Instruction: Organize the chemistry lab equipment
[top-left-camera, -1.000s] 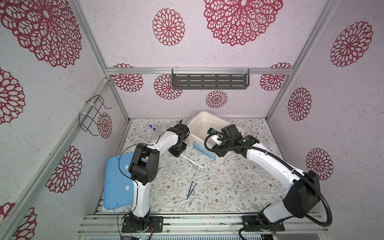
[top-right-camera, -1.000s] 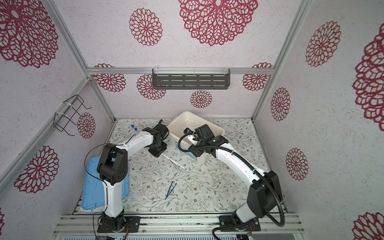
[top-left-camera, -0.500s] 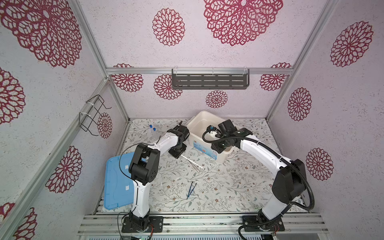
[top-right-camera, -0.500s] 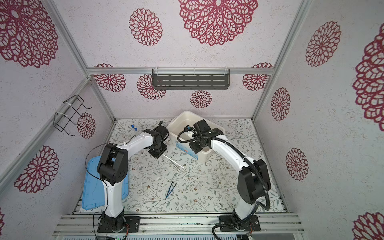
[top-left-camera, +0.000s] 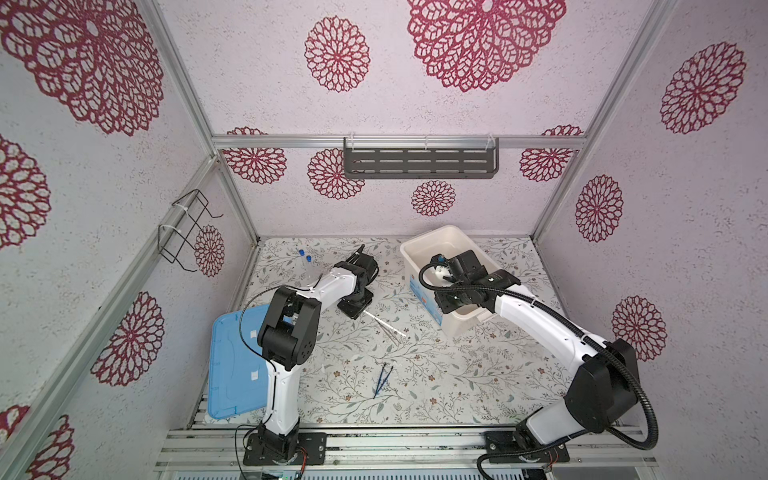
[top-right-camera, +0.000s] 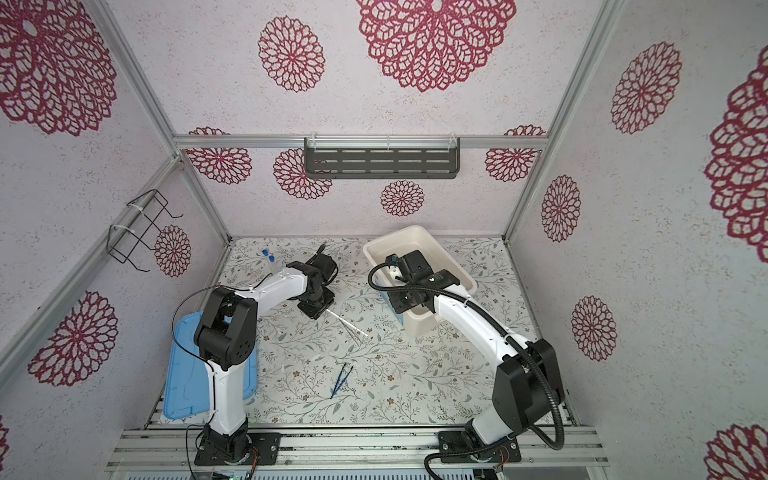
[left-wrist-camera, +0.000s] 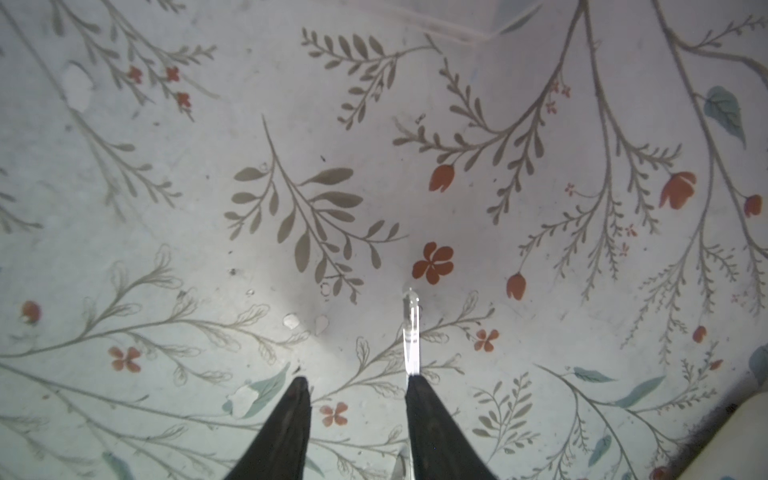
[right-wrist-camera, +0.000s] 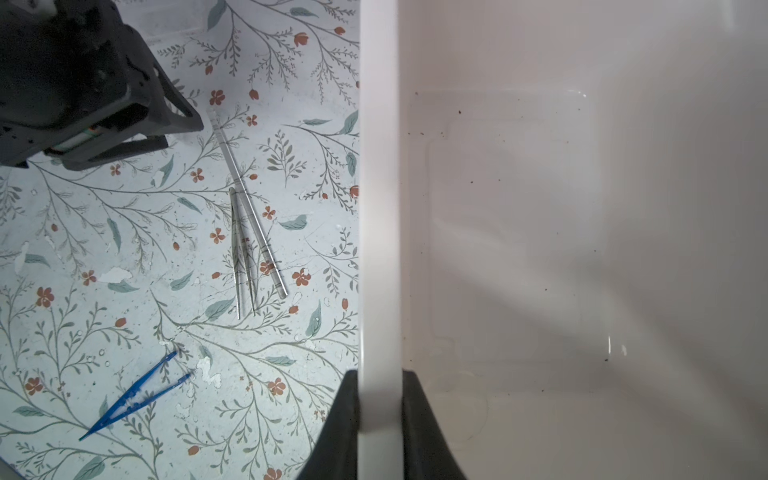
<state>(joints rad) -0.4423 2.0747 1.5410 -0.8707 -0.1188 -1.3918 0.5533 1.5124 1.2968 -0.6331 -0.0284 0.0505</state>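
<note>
Bright even light, soft shadows, wrist views slightly soft

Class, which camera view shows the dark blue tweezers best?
The right wrist view: the dark blue tweezers lie large and sharp, tips spread. Both top views show them only as a small dark sliver; the left wrist view misses them.

The right gripper (right-wrist-camera: 380, 374) has closed its black jaws onto the rim of the big white plastic tub (top-left-camera: 424, 237); that tub has slid a little rightward in both top views; the right arm's elbow (top-left-camera: 598, 382) swung inward, then back out.
</note>
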